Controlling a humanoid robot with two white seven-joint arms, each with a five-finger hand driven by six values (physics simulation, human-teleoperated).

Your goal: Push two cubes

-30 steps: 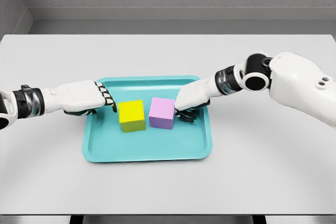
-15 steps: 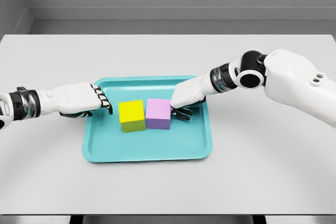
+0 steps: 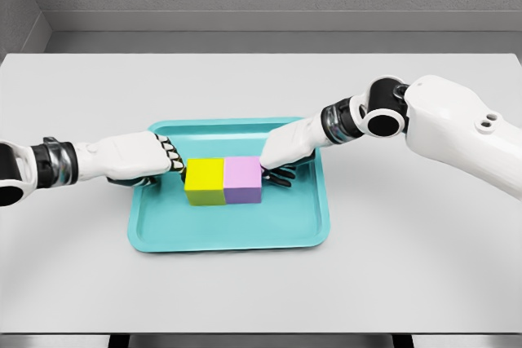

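on the tray (image 3: 155, 238) the yellow cube (image 3: 205, 181) and pink cube (image 3: 242, 180) were touching, with my left hand (image 3: 140, 160) and right hand (image 3: 285, 151), fingers curled and holding nothing, against their outer sides, so any more squeeze could have popped them upward.

I see the yellow cube (image 3: 204, 181) and the pink cube (image 3: 242, 179) side by side at the centre of the frame, yellow on the left, their inner faces touching. Both sit flat and upright, edges aligned in one row.
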